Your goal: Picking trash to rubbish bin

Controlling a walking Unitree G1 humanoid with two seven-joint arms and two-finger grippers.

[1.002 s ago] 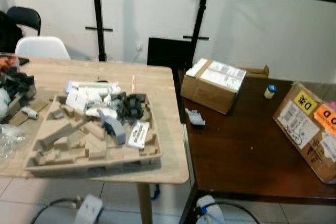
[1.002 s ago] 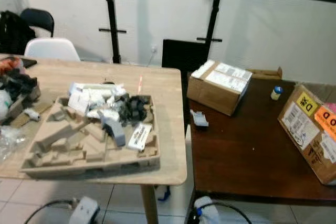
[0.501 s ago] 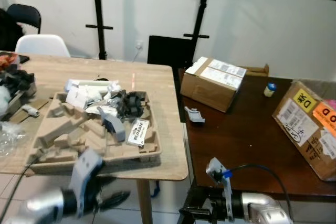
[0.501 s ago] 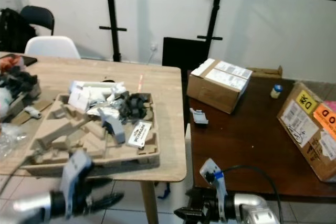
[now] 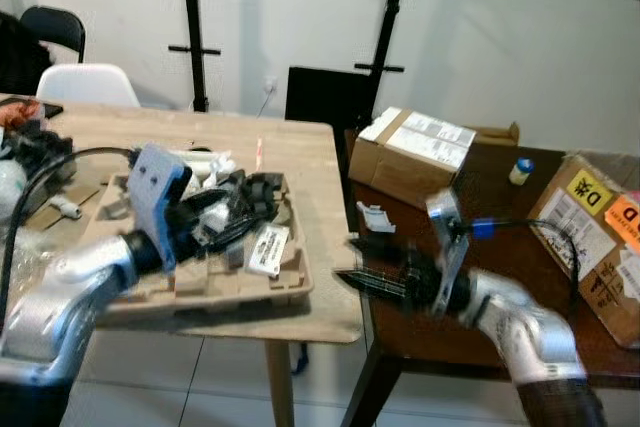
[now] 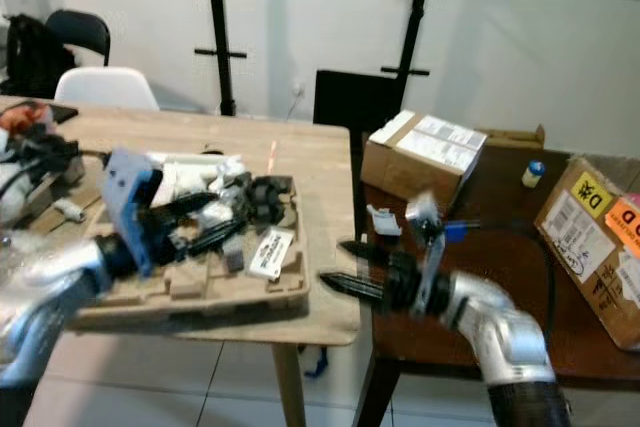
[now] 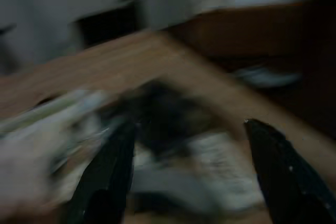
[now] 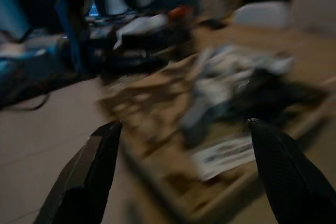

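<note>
**Both grippers raised toward the tray of trash, nothing held**

Far left: white chair (image 5: pixel 88 84) behind the light wooden table (image 5: pixel 300 162); dark clutter at the table's left edge, too blurred to name.

Left gripper (image 5: pixel 232 219) sits over the cardboard tray (image 5: pixel 290 287), its silver arm reaching in from the lower left. Fingers parted, spread wide in the left wrist view (image 7: pixel 184 177); nothing between them. Fingertips lie just above the heap of trash (image 5: pixel 250 197) in the tray: white scraps and dark crumpled bits. A white labelled packet (image 5: pixel 266 248) lies in the tray just right of the fingertips, not touched.

Right gripper (image 5: pixel 355 262) hangs at the gap between the wooden table and the dark brown table (image 5: pixel 480 237), pointing left toward the tray's right corner. Fingers apart, empty. The packet is near its tips but clear of them.

On the brown table: a small white scrap (image 5: pixel 376 217) just behind the right gripper, a cardboard box (image 5: pixel 420 155), a small bottle with a blue cap (image 5: pixel 518 169), and a second box with yellow and orange labels (image 5: pixel 600 247) at the far right.

View differences: the eye views give the layout of both tables; the right wrist view (image 8: pixel 181 177) looks back across the tray and takes in the floor and clutter beyond it, heavily blurred. The left wrist view is blurred too; individual trash items cannot be told apart there.
</note>
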